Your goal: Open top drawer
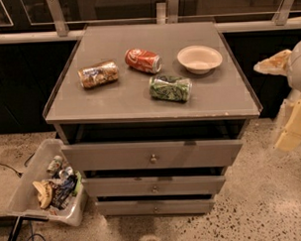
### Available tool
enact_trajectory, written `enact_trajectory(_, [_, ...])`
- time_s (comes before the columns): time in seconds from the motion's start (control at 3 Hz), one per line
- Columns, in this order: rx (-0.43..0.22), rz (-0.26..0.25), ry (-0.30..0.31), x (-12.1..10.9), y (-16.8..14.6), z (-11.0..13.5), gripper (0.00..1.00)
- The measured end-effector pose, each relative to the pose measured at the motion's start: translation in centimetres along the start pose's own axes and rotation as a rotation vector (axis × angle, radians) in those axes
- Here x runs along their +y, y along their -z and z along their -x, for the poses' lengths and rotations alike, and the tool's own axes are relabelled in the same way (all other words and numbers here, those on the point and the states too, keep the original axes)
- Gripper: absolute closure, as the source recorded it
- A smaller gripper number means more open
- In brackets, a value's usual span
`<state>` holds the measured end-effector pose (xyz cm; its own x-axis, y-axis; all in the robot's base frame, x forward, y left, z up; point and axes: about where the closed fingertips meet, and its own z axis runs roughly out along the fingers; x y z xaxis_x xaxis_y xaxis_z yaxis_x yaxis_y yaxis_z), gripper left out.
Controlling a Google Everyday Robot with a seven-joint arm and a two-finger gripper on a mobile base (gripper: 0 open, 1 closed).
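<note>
Pincer: the cream pincer (295, 130) hangs at the far right edge of the view, off the table's right side and apart from it.
Pincer state: fully open, and it has hold of nothing.
Top drawer: the top drawer (151, 154) lies left of the pincer, not touching it; a dark gap shows above its front.
Knob: 1 small round knob (153, 158) at the front's centre.
Lower drawers: 2 narrower fronts (154, 186) further down and left.
Table: the grey table (125, 101) is up and left of the pincer.
On the table: nearest is a bowl (200, 58), then a green can (170, 88), a red can (143, 60) and a brown can (98, 74), all 3 cans on their sides.
Floor: a clear bin (29, 184) of litter, farthest left.
</note>
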<state>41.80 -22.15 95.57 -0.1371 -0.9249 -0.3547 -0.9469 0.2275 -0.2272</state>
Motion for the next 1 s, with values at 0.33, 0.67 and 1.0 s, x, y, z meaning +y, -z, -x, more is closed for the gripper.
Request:
enact_trajectory(0.33, [-0.086, 0.097, 0.077, -0.4, -5.6, 0.3, 0.00])
enact_trajectory(0.67, [-0.110, 0.141, 0.123, -2.2, -12.2, 1.1, 0.00])
enact_trajectory(1.0, [-0.110, 0.141, 0.123, -2.2, -12.2, 1.1, 0.00])
